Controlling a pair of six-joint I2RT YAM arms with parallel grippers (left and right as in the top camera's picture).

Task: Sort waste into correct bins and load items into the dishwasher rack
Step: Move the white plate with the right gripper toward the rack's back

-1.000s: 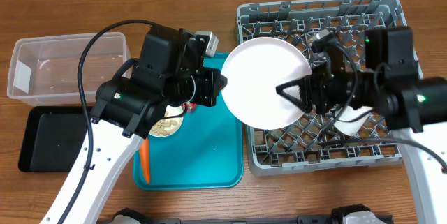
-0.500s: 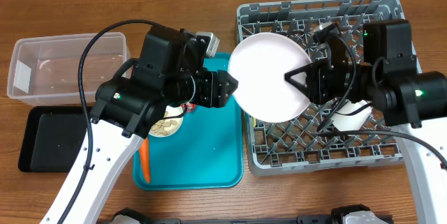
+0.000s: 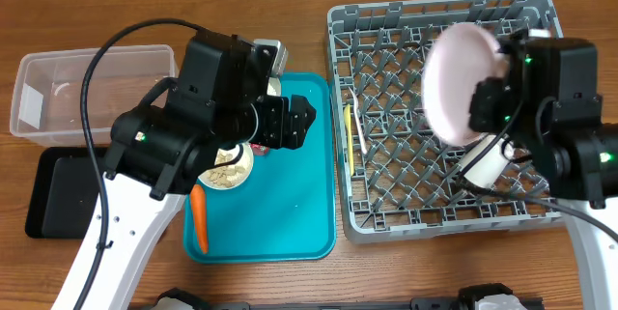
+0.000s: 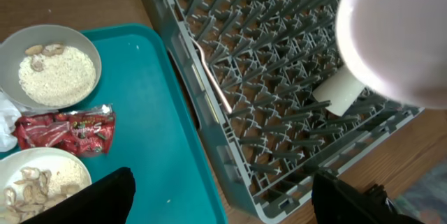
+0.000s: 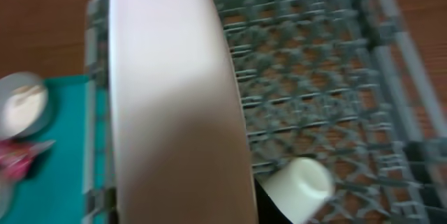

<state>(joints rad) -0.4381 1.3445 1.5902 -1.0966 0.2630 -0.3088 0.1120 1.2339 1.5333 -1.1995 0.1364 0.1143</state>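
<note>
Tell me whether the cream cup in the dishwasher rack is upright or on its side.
Lying on its side: the cream cup rests lengthwise across the pegs of the dishwasher rack, its curved wall facing up.

Teal tray point(image 3: 285, 209): rectangular, rounded corners, raised rim, lying flat on the table near its middle, long sides running front to back.
Table point(image 3: 106, 11): brown wood, grain running left to right, filling the overhead view.
</note>
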